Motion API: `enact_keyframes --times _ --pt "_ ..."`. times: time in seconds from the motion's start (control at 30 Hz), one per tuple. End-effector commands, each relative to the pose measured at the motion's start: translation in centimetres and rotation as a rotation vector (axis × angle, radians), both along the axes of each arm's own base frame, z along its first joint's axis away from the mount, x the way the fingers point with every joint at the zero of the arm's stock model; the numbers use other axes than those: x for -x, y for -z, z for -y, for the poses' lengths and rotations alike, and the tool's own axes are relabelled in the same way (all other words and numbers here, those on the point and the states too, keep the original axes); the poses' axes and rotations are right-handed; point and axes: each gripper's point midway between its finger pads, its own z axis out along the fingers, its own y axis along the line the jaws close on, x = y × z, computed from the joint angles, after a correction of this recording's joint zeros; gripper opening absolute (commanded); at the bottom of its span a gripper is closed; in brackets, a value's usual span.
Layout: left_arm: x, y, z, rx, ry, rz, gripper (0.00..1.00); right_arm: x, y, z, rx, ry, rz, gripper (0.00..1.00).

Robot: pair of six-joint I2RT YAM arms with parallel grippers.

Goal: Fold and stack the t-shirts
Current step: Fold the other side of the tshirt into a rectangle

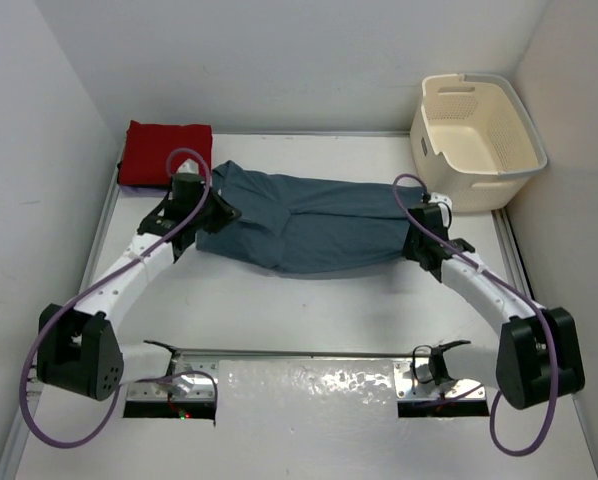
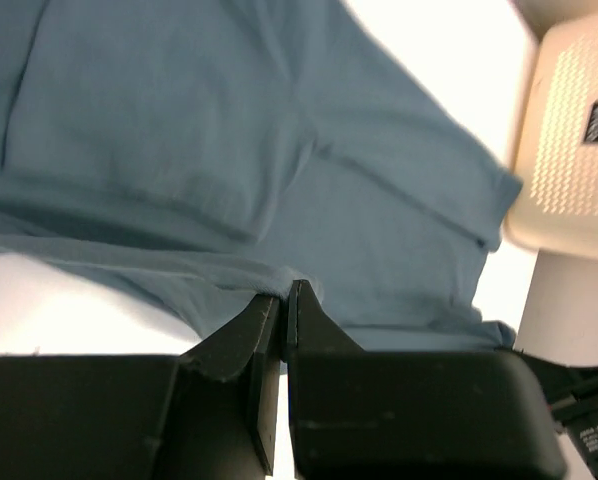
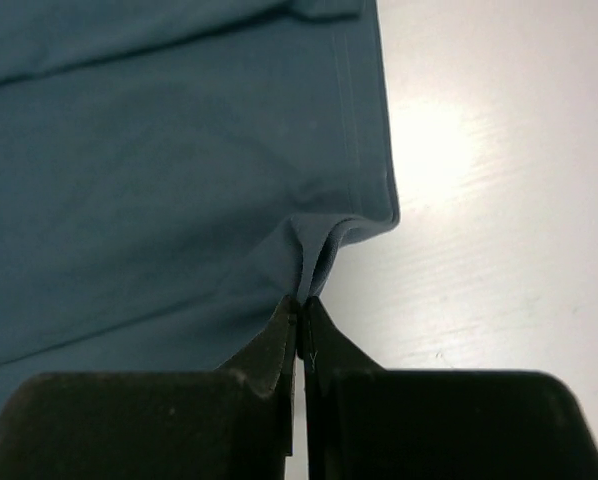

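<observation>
I see the teal shirt (image 1: 309, 225) lying loosely spread across the middle of the desk (image 1: 309, 310), rumpled, stretched between my two arms. My left fingers (image 2: 271, 312) are nearly closed with a slight gap between the tips, and the shirt's near edge runs right into them, so I read that as a pinch on the cloth. My right fingers (image 3: 289, 320) are clamped tight too, and a small fold of the hem at the shirt's corner stands up between their tips. The red shirt (image 1: 164, 150) sits folded in the far left corner, just beyond the teal one. The basket (image 1: 479, 140) stands upright in the far right corner, near the shirt's right end.
</observation>
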Motion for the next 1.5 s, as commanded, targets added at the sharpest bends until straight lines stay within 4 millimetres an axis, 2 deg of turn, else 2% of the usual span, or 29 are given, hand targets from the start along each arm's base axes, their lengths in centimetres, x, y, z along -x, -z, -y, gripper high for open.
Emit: enact_keyframes --times 0.0,0.07,0.3,0.33,0.4,0.43,0.47,0.53,0.6,0.63,0.67,0.7,0.87,0.9,0.93,0.97,1.0,1.03,1.07,1.2,1.23,1.27,1.3,1.33,1.37,1.4,1.43,1.47 --pt "-3.8 -3.9 -0.6 -0.035 -0.033 0.144 0.0 -2.0 -2.1 1.2 0.056 0.028 0.034 0.0" --pt "-5.1 -5.0 -1.3 -0.055 -0.062 0.172 0.0 -2.9 -2.6 1.7 0.072 0.035 0.036 0.0" --pt "-9.4 -5.5 -1.6 -0.075 -0.073 0.214 0.0 -5.2 -3.1 3.2 0.09 0.061 0.017 0.0" --pt "-10.1 -6.1 -1.6 -0.078 -0.072 0.229 0.0 -5.9 -3.4 3.1 0.083 0.051 0.032 0.0" --pt "-11.2 -5.3 -1.7 -0.093 -0.069 0.215 0.0 -6.5 -3.0 3.5 0.085 0.056 0.022 0.0" --pt "-12.0 -5.9 -1.8 -0.094 -0.074 0.229 0.0 -7.2 -3.4 3.5 0.081 0.057 0.032 0.0" --pt "-12.5 -4.9 -1.9 -0.101 -0.079 0.206 0.0 -7.5 -2.9 3.8 0.076 0.059 0.014 0.0" --pt "-13.7 -5.2 -2.5 -0.102 -0.091 0.219 0.0 -8.3 -3.3 4.1 0.076 0.069 0.013 0.0" --pt "-14.6 -4.5 -2.9 -0.107 -0.098 0.212 0.0 -8.8 -2.7 4.5 0.066 0.077 -0.006 0.0" --pt "-15.2 -5.0 -3.2 -0.107 -0.106 0.227 0.0 -9.5 -3.2 4.5 0.061 0.074 0.005 0.0" --pt "-15.7 -4.2 -3.3 -0.11 -0.106 0.214 0.0 -9.7 -3.1 4.5 0.053 0.068 -0.003 0.0" --pt "-16.0 -4.2 -3.4 -0.114 -0.103 0.215 0.0 -9.9 -2.5 4.4 0.055 0.061 -0.023 0.0" --pt "-18.1 -3.3 -4.3 -0.128 -0.118 0.208 0.0 -12.1 -2.3 3.8 0.038 0.035 -0.014 0.0" --pt "-18.4 -3.4 -4.4 -0.136 -0.115 0.214 0.0 -12.3 -1.7 3.9 0.043 0.037 -0.031 0.01" --pt "-19.2 -3.1 -4.4 -0.141 -0.113 0.215 0.0 -12.9 -2.1 3.9 0.044 0.04 -0.02 0.01" --pt "-19.9 -3.8 -4.4 -0.143 -0.109 0.233 0.0 -13.5 -1.9 3.9 0.045 0.042 -0.023 0.02" --pt "-20.3 -3.6 -4.4 -0.149 -0.106 0.231 0.0 -13.9 -2.4 3.9 0.045 0.043 -0.009 0.02" --pt "-20.9 -2.3 -4.1 -0.153 -0.091 0.21 0.0 -14.1 -1.6 3.9 0.047 0.044 -0.026 0.04" --pt "-21.3 -1.8 -4.1 -0.158 -0.088 0.206 0.0 -14.4 -1.5 4.0 0.051 0.047 -0.03 0.04" --pt "-23.6 0.9 -3.6 -0.16 -0.057 0.161 0.0 -15.9 -1.1 4.1 0.061 0.062 -0.045 0.12" --pt "-23.9 1.3 -3.5 -0.162 -0.047 0.149 0.0 -16.0 -0.6 4.1 0.061 0.064 -0.059 0.2" --pt "-24.7 0.6 -3.5 -0.168 -0.043 0.162 0.0 -16.1 -0.6 4.2 0.059 0.067 -0.062 0.29" --pt "-24.5 2.5 -3.6 -0.181 -0.043 0.103 0.11 -16.1 -0.6 3.9 0.055 0.062 -0.066 0.37" --pt "-24.5 2.9 -3.6 -0.185 -0.04 0.088 0.31 -16.2 -0.9 3.8 0.045 0.058 -0.058 0.46" --pt "-24.7 2.8 -3.6 -0.192 -0.033 0.091 0.59 -16.1 -1.0 3.8 0.043 0.055 -0.055 0.5" --pt "-24.6 3.0 -3.5 -0.189 -0.023 0.088 0.72 -16.0 -1.1 3.6 0.041 0.049 -0.047 0.52" --pt "-24.5 2.9 -3.4 -0.194 -0.014 0.093 0.78 -16.0 -1.8 3.4 0.032 0.039 -0.03 0.54" --pt "-24.5 2.4 -3.4 -0.195 -0.012 0.102 0.99 -15.7 -1.8 3.4 0.03 0.029 -0.03 0.55"
